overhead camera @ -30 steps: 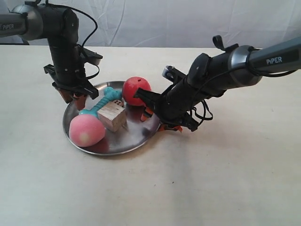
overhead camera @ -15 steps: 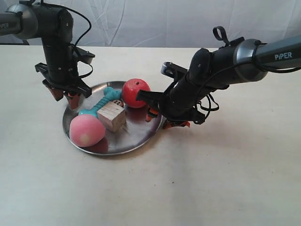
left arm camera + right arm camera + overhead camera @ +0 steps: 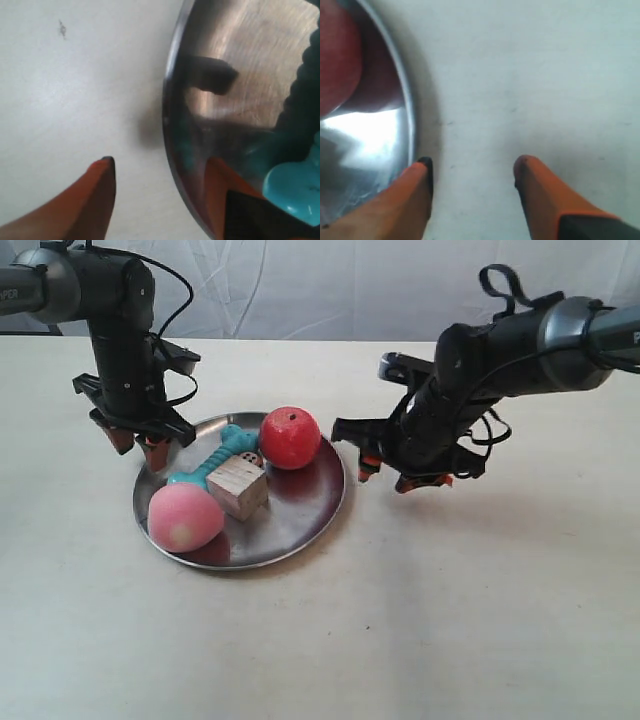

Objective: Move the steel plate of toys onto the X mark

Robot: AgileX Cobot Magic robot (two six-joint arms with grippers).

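The steel plate (image 3: 300, 537) lies on the table and holds a red apple (image 3: 290, 436), a pink peach (image 3: 184, 517), a teal bone (image 3: 215, 462), a wooden cube (image 3: 238, 488) and a small die (image 3: 254, 457). My left gripper (image 3: 138, 445) hangs open at the plate's far-left rim. In the left wrist view this gripper (image 3: 160, 161) straddles the rim of the plate (image 3: 240, 50), beside the bone (image 3: 295, 185). My right gripper (image 3: 392, 478) is open over bare table, just right of the plate. Its wrist view shows the gripper (image 3: 472, 161) empty beside the plate's rim (image 3: 410, 115) and the apple (image 3: 337, 60). No X mark shows.
A tiny dark fleck (image 3: 62, 29) sits on the table outside the plate in the left wrist view; its shape is too blurred to read. A white cloth backdrop (image 3: 330, 285) hangs behind the pale table (image 3: 420, 620).
The right gripper has drawn back from the plate's right rim, moving right and up. The left gripper shifted slightly sideways over the plate edge a second ago and has held still since. The plate stays put.
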